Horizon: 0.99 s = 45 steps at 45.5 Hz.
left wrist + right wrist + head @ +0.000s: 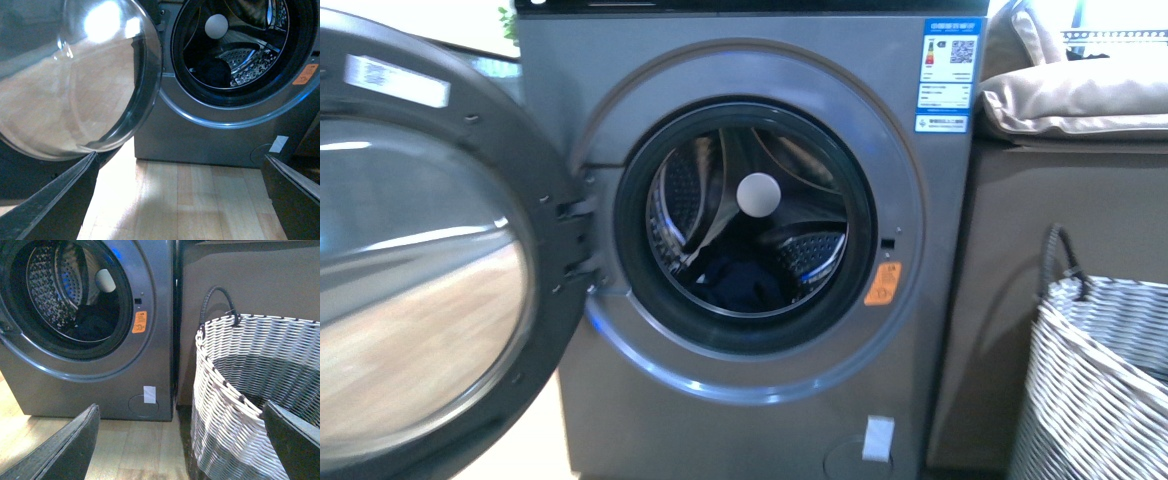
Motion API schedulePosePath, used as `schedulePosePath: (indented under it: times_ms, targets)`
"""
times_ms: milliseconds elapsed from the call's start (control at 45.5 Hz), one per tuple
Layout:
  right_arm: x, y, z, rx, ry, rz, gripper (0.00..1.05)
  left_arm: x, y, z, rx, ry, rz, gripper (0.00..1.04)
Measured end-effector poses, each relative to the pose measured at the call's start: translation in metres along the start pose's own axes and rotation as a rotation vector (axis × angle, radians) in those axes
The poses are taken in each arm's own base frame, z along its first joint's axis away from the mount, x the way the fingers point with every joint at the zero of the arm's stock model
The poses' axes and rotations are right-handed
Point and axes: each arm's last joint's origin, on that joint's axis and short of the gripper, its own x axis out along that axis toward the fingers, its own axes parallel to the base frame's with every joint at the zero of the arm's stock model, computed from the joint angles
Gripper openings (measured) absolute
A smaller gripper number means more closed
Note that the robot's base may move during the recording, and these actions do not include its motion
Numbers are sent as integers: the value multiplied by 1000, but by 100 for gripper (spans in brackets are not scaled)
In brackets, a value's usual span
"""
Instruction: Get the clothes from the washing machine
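Clothes (740, 282): dark navy-blue soft fabric garment, heaped at the bottom of the drum, just inside the opening; also seen from the left wrist (212, 70) and the right wrist (92, 320). Nothing touches it.

Washing machine (740, 425): grey metallic front-loader with a black top panel, standing on a pale wooden floor (200, 200). Its round, dark-rimmed glass door (420, 260) is swung wide open on the left. The perforated steel drum (815, 250) is exposed, with a white round disc (758, 194) at its back wall. An orange sticker (882, 284) sits just right of the opening, a blue-and-white label (950, 75) at the upper right corner, and a white tag (878, 438) low on the front.

Woven white-and-grey basket (1100, 380): dark looped handle, standing right of the machine against a brown cabinet (1000, 250) that bears beige cushions (1070, 100).

Left gripper (180, 156): released, dark fingers (60, 200) spread wide, empty, low before the machine and well apart from the garment.

Right gripper (180, 406): released, fingers (65, 450) spread wide, empty, near the basket rim (240, 390).
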Motion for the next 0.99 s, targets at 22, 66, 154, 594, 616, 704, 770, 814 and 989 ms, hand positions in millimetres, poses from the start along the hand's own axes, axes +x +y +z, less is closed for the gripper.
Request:
schedulePosePath:
  times_ms: [22,66,154,594,616,704,770,814,989]
  targets:
    - [0,0,0,0,1,0,97,0,0,0,0,0,-1,98]
    - [0,0,0,0,1,-2,97,0,0,0,0,1,0,98]
    - [0,0,0,0,0,0,97,0,0,0,0,1,0,98]
    - [0,0,0,0,0,-3,97,0,0,0,0,0,0,98]
    - [0,0,0,0,0,-2,97,0,0,0,0,1,-1,98]
    - [0,0,0,0,0,-2,97,0,0,0,0,0,0,98]
    - [0,0,0,0,0,-2,97,0,0,0,0,0,0,98]
    - [0,0,0,0,0,-3,97,0,0,0,0,0,-12,98]
    - [0,0,0,0,1,-2,97,0,-3,0,0,0,-68,98]
